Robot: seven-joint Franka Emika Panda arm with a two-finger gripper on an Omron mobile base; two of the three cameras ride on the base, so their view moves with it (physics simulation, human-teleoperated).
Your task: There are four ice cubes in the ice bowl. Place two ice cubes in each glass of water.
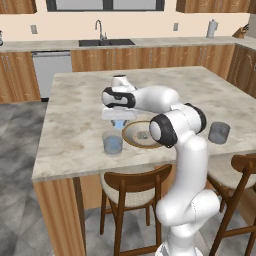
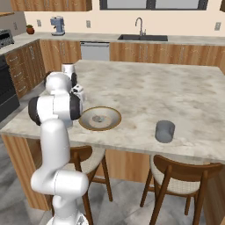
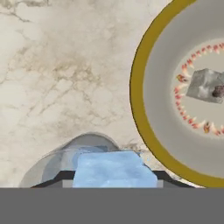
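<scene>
Marble island, left base view: the pale veined counter [image 1: 75, 100] carries the wooden-rimmed ice bowl [image 1: 131, 139] near its front edge, with one glass of water [image 1: 113, 143] just beside the bowl on the left and the other tumbler [image 1: 219, 132] well apart to the right.
Arm, left base view: the white arm bends over the bowl, and its gripper [image 1: 119, 123] hangs above the near glass with a light-blue ice cube [image 1: 118, 124] showing under the hand.
Stools, left base view: two wooden stools [image 1: 131, 187] stand tucked at the counter's front.
Bowl, right base view: the ice bowl [image 2: 88, 124] sits just right of the arm's elbow, with something small and grey lying in its middle.
Glass, right base view: a grey-blue tumbler [image 2: 165, 131] stands apart from the bowl on the right, near the front edge.
Back wall, right base view: a sink with a faucet [image 2: 140, 25] sits in the far counter.
Hand, hand view: the two fingers [image 3: 57, 177] grasp a pale blue ice cube [image 3: 113, 168] between them.
Beneath the cube, hand view: the rim of a glass [image 3: 65, 151] curves directly under the held cube.
Bowl, hand view: the ice bowl [image 3: 140, 78] lies just beside that glass, with a greyish cube [image 3: 203, 85] resting at its centre.
</scene>
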